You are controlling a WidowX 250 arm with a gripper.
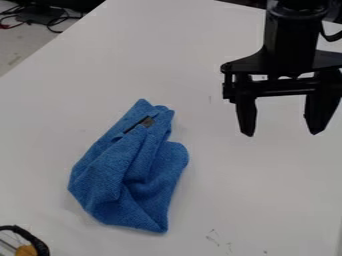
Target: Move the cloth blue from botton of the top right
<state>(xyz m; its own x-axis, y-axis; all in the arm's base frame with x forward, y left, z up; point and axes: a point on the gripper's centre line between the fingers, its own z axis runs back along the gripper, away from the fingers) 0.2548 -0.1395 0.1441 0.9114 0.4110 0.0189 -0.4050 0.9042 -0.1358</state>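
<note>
At the near left corner, a curved black rim [40, 244] partly encircles something orange-yellow [27, 250] (too cropped to name). The blue cloth [143, 175], knitted-looking, folded in soft ridges, with a small dark tag [147, 121], lies left of centre on the smooth white table [247, 200]. Far right hangs the gripper [281, 134], tapered fingers apart.

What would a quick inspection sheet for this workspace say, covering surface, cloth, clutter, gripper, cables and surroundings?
Surface: white table, small dark marks near the lower edge of view
Job's things: blue cloth, crumpled, left of the gripper; dark tag near its upper end
Clutter: black-rimmed object, lower left corner
Gripper: open, nothing held
Cables: black cable beside the arm; thin cables, upper left
Surroundings: black equipment beyond the table
</note>
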